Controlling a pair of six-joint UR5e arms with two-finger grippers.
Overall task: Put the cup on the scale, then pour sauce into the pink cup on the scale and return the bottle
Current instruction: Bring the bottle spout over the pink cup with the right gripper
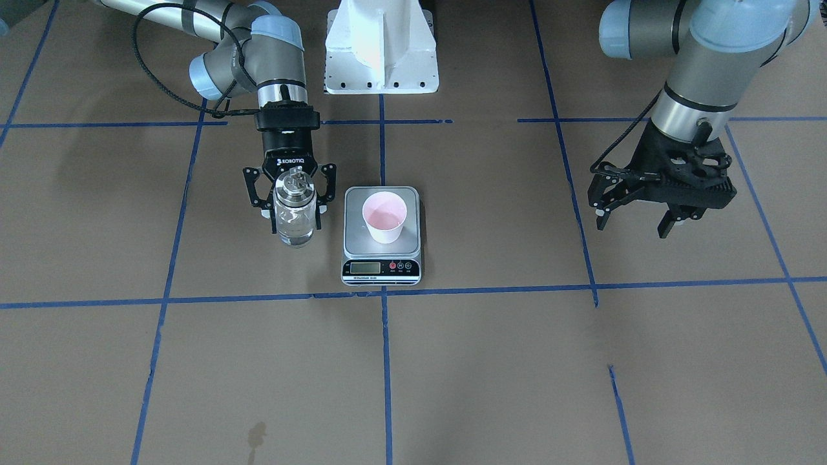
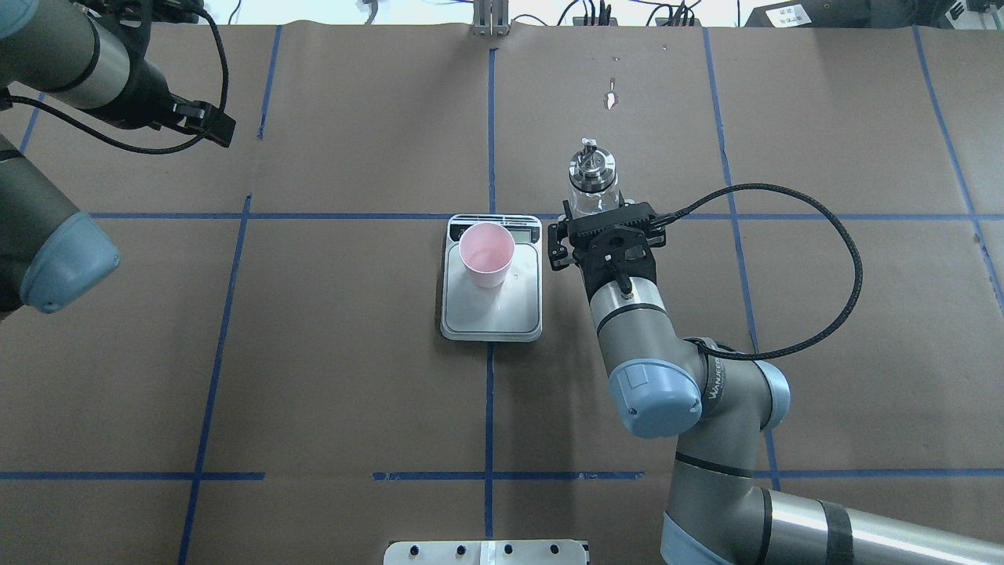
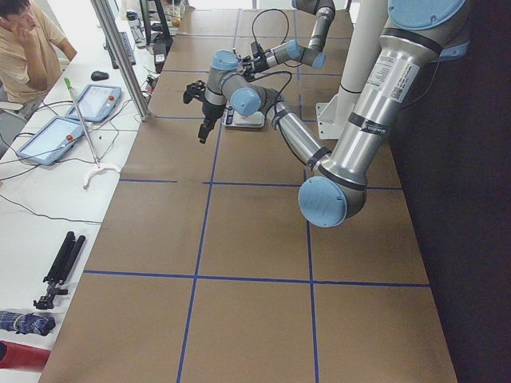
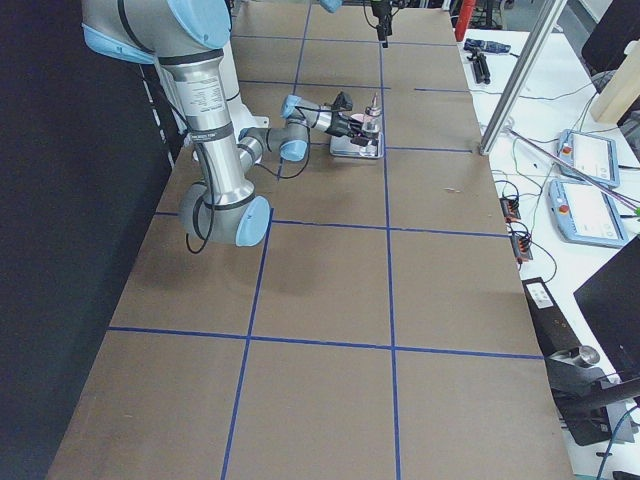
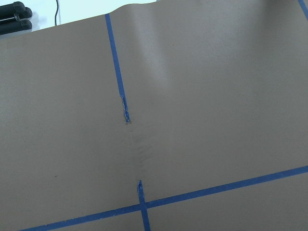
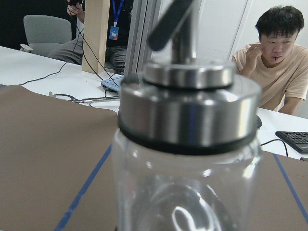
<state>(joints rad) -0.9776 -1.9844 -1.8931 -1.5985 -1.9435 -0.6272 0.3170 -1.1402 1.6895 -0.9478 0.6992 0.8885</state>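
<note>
The pink cup [image 1: 385, 217] [image 2: 486, 253] stands upright on the silver platform of the scale [image 1: 359, 244] [image 2: 502, 314] at mid-table. Beside the scale the clear glass bottle [image 1: 295, 218] [image 2: 592, 179] [image 6: 187, 144] is held up off the table, upright, with its silver cap and spout on top. My right gripper [image 1: 293, 212] reaches in level, closed on the bottle, with a finger on each side of the glass. The sauce in the bottle is colourless, and I cannot make out its level. My left gripper [image 1: 636, 223] hangs open and empty, far off to the other side.
The white robot mount [image 1: 381, 51] stands behind the scale. Blue tape lines cross the brown paper, and a dark stain [image 1: 256, 436] marks its near edge. A person [image 6: 274, 57] sits at a side desk with tablets beyond the table's end.
</note>
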